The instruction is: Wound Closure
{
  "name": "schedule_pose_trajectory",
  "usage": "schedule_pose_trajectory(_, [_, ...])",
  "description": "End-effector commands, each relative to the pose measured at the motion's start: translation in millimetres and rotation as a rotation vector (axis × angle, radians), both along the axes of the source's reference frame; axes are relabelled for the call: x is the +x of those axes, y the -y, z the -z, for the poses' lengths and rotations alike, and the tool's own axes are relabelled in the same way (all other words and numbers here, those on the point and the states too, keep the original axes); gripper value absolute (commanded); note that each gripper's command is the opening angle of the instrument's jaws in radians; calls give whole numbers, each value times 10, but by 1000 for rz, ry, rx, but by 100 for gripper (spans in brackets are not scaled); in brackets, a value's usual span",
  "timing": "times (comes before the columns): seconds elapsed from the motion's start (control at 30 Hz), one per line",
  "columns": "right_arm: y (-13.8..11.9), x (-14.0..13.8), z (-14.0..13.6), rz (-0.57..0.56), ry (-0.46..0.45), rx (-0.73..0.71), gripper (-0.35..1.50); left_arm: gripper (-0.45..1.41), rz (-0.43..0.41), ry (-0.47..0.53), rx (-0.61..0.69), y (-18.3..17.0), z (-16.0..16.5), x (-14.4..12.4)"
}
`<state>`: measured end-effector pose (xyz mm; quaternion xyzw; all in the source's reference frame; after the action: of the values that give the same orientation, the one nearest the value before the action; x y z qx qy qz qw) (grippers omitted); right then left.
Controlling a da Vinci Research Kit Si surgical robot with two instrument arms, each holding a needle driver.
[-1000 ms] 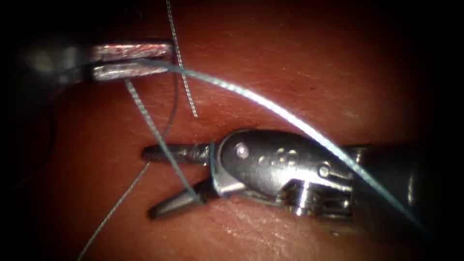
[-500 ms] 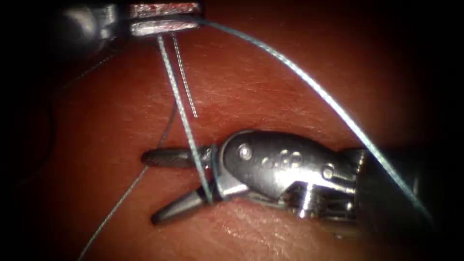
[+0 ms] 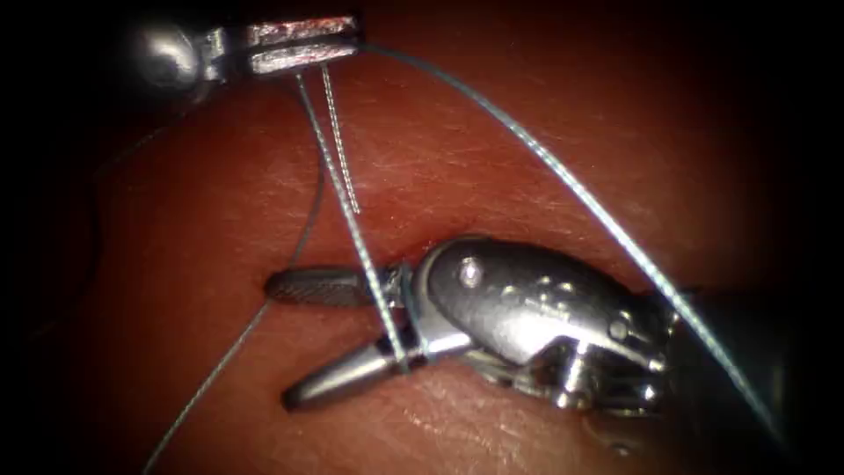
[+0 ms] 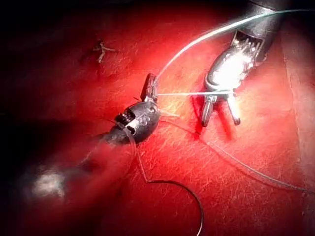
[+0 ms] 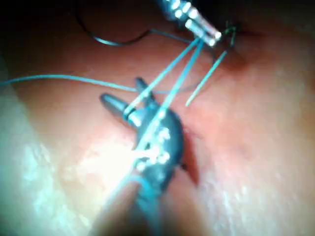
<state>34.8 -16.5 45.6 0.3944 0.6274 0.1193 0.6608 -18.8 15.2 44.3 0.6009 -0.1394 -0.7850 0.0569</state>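
the thread [image 3: 352,224] ran taut from the upper left of the frame down to the centre, wrapped round the base of the right tool [image 3: 330,339], whose jaws gaped wide and gripped nothing. the left tool [image 3: 303,42] clamped the thread's upper end, up and left of the right tool, over the tissue [image 3: 527,114]. a curved needle could be made out.

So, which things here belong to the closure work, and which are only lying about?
In use:
- left tool, shut on the thread
- right tool, jaws open, thread looped around its base
- curved needle
- tissue

Lying about:
- short cut end of thread on the tissue
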Motion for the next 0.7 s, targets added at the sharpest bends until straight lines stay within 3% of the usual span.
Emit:
schedule_pose_trajectory(0.03, [5, 7, -6, -6, -14, 15, 49, -45, 1, 4, 1, 2, -9, -5])
schedule_pose_trajectory(0.7, [-9, 3, -15, -130, -97, 147, 51, -45, 69, 95, 8, 20, -48, -5])
